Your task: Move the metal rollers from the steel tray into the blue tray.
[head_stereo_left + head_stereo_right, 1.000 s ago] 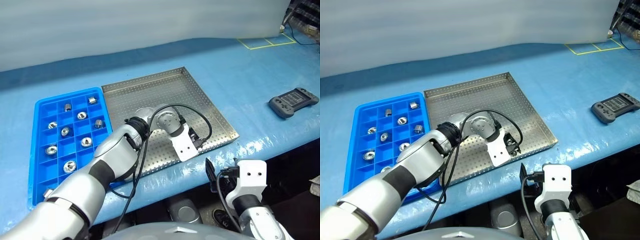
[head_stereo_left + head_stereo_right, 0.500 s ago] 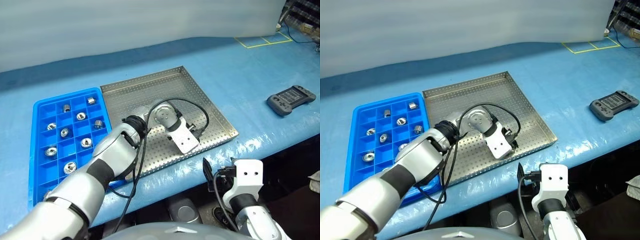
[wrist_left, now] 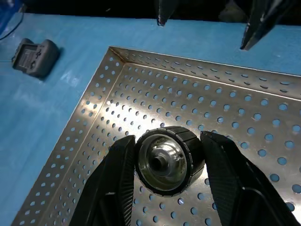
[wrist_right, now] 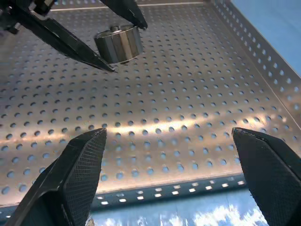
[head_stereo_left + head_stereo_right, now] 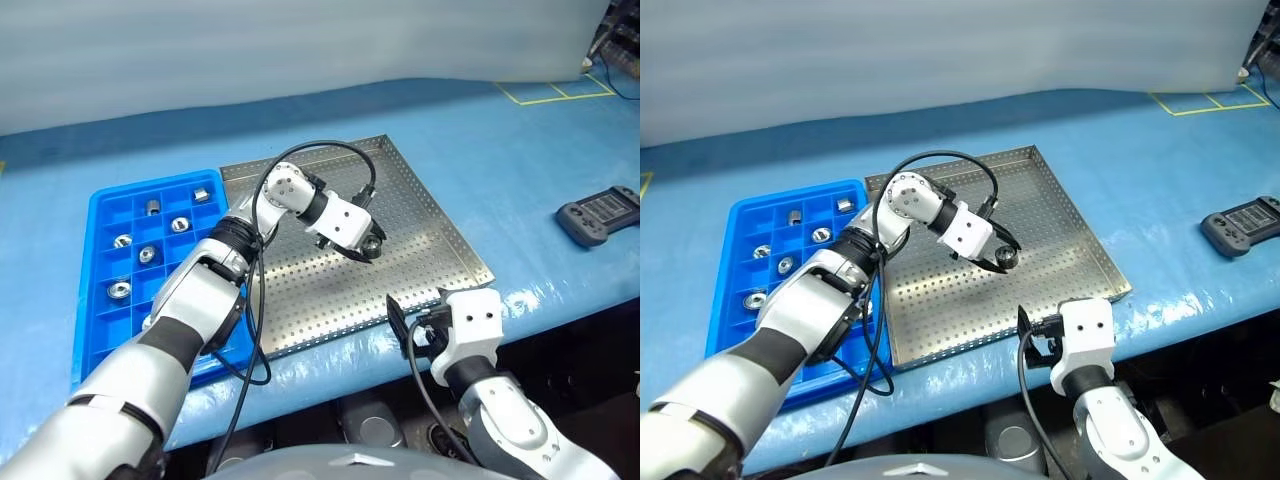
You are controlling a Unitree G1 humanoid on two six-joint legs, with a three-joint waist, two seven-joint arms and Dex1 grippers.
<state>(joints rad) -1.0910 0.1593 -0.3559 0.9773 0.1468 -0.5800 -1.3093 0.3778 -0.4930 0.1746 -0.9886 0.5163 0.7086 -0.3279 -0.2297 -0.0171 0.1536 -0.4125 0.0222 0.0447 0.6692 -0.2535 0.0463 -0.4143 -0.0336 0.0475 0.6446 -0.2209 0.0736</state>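
The robot's left hand (image 5: 372, 246) grips 1 metal roller (image 3: 164, 159) between its 2 black fingers (image 3: 123, 174), holding it above the perforated floor of the steel tray (image 5: 440, 240) on the blue-covered bench (image 5: 520, 160). The right hand (image 4: 174, 155) hangs with its fingers spread wide at the tray's near edge, holding nothing. Several rollers (image 5: 147, 254) sit in separate compartments of the blue tray (image 5: 95, 300), just beside the steel tray.
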